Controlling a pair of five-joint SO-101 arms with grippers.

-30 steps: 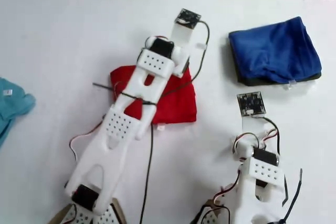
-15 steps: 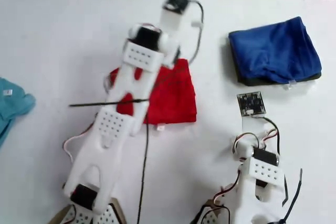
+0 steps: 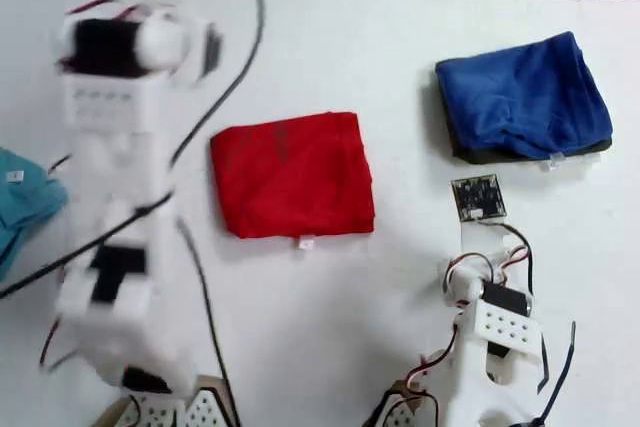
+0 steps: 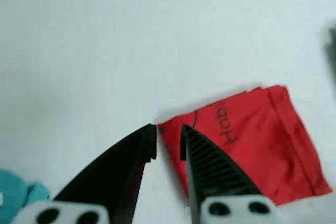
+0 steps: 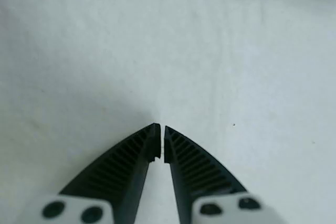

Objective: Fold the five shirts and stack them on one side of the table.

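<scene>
White table [image 3: 330, 47] holds a folded red shirt [image 3: 292, 175]; left claw [image 4: 168, 135] narrowly parted, right claw [image 5: 161, 129] closed

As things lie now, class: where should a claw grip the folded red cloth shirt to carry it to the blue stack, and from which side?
On the folded red cloth shirt, probably pinch the edge facing the folded blue cloth shirt, coming from above: it lies flat on the white table, so only an edge offers a hold.

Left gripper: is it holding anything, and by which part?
Nothing. The left gripper is slightly open and empty; the folded red shirt lies free on the table.
</scene>
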